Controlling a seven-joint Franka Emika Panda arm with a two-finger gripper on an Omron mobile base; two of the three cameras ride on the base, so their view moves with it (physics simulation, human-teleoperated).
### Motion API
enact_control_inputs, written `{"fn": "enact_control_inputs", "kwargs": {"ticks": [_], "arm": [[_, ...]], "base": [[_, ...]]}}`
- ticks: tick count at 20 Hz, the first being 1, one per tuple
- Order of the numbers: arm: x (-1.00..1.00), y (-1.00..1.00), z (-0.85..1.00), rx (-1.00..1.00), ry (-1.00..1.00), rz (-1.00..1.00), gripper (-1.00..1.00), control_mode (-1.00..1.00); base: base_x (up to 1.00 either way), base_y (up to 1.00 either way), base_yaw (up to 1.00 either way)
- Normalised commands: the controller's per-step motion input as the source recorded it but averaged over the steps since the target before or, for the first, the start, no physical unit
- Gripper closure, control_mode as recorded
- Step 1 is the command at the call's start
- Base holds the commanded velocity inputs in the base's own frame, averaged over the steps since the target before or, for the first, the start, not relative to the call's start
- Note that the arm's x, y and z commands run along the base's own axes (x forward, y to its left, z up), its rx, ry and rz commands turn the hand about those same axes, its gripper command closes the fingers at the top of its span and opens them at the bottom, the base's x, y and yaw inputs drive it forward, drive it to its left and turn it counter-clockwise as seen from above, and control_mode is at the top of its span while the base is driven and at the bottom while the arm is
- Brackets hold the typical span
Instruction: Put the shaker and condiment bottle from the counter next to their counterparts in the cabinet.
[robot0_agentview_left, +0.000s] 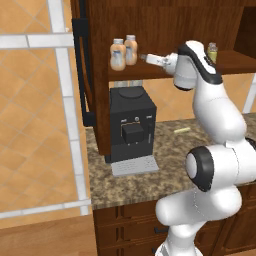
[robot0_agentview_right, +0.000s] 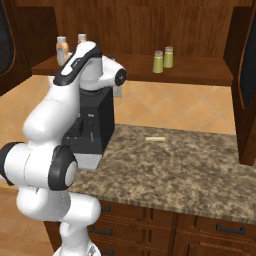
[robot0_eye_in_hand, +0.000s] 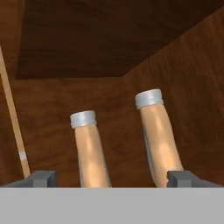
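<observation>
Two condiment bottles (robot0_agentview_left: 123, 53) stand side by side at the left end of the cabinet (robot0_agentview_left: 150, 20) shelf. The gripper (robot0_eye_in_hand: 111, 177) points at them, fingers spread wide and empty. Two shakers (robot0_agentview_right: 163, 60) stand together toward the shelf's right end, above the counter (robot0_agentview_right: 175, 165).

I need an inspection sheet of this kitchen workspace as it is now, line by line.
Surface: granite counter, a small pale stick lying on it.
Job's things: two orange condiment bottles side by side on the cabinet shelf; two yellow-green shakers together further along it.
Clutter: black coffee machine.
Grippers: tool open, facing the bottles, holding nothing.
Cables: nothing seen.
Surroundings: tiled wall, dark drawers below.
</observation>
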Motion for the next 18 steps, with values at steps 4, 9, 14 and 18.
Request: {"fn": "enact_control_inputs", "kwargs": {"ticks": [4, 9, 14, 18], "arm": [[-0.77, -0.10, 0.00, 0.13, 0.09, 0.08, -1.00, -1.00], [-0.89, -0.15, 0.00, 0.12, 0.01, 0.05, -1.00, -1.00], [-0.90, -0.11, 0.00, 0.12, 0.05, 0.03, -1.00, -1.00], [-0.98, -0.11, -0.03, 0.12, 0.08, 0.03, -1.00, -1.00]], "base": [[0.00, 0.00, 0.00], [0.00, 0.00, 0.00], [0.00, 0.00, 0.00], [0.00, 0.00, 0.00]]}}
